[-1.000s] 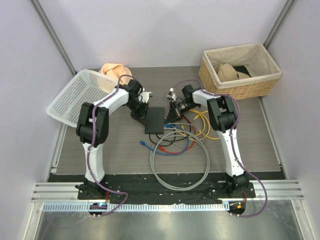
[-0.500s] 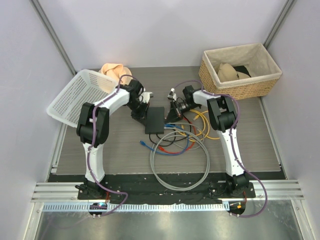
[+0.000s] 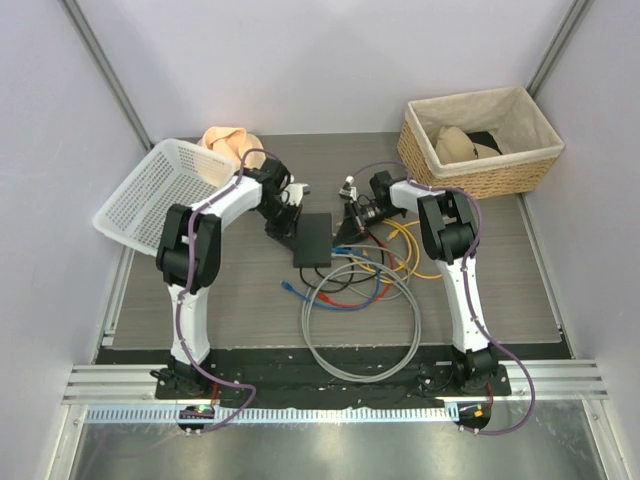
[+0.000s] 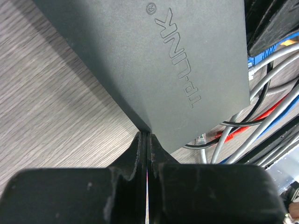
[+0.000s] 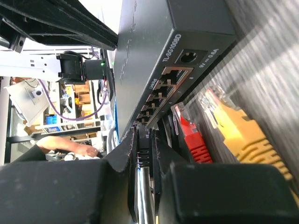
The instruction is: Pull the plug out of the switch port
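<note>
- As far as I can see from here, the pull is not done: the plug sits at the mouth of a socket on the switch. Whether it is fully seated or a touch out I cannot tell.
- The right fingers are narrow, pinched on that plug, with its pale cable running back between them.
- The left fingers are pressed flat together, holding nothing, with their tips against a corner of the switch (bracing it, I would guess).
- The switch lies flat mid-desk between the two arms, its socket edge toward the right arm.
- Done, by my reckoning: grip taken, box steadied. Left: draw the plug straight out, clear of the port.
- Counted:
  - one switch and two arms
  - two baskets, a white basket on the left and a wicker basket far right
  - one coiled grey cable
  - two loose plugs by the sockets, a red plug and a yellow plug
  - a tangle of coloured leads, too crossed to count
</note>
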Robot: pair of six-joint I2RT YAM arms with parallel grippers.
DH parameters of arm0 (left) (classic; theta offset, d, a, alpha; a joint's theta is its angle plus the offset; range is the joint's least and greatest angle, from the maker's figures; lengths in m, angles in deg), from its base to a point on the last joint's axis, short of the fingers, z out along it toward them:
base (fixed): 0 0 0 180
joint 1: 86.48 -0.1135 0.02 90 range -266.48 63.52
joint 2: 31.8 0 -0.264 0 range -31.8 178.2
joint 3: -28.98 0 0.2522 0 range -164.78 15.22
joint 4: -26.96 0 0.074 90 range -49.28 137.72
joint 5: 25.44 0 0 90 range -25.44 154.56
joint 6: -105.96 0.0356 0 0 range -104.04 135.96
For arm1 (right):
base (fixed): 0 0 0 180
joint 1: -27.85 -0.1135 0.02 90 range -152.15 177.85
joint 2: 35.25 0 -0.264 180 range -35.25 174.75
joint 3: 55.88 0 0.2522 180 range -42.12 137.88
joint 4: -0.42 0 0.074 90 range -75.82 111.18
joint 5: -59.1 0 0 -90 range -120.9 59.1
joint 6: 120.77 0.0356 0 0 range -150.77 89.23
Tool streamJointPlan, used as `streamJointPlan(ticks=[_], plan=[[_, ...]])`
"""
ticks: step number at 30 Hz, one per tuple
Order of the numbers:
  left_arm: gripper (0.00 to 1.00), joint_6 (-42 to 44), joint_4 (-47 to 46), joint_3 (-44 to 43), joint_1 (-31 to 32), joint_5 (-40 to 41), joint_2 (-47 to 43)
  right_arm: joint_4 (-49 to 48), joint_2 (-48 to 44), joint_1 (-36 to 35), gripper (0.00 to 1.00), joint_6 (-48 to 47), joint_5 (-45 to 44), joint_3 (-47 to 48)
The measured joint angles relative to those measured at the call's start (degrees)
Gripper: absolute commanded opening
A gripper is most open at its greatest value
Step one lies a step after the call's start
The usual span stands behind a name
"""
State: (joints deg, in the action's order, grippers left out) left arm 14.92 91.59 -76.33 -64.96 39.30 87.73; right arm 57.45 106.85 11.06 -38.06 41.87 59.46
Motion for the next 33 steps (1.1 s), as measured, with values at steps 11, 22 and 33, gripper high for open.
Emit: streamJointPlan(ticks=[11, 22, 33], plan=[[0.00, -0.02, -2.23, -0.59, 0.85, -0.76, 0.52, 6.16, 0.63, 1.18, 0.01, -5.20, -6.95, 8.68], [0.00, 0.02, -0.20, 0.09, 2.01, 0.28, 2.40, 9.84, -7.98, 3.82, 0.01, -11.32, -11.93, 0.28], [0.00, -0.11, 0.02, -1.38, 2.10, -1.68, 2.71, 2.05, -15.63, 5.42, 0.01, -7.41, -18.80, -6.78]])
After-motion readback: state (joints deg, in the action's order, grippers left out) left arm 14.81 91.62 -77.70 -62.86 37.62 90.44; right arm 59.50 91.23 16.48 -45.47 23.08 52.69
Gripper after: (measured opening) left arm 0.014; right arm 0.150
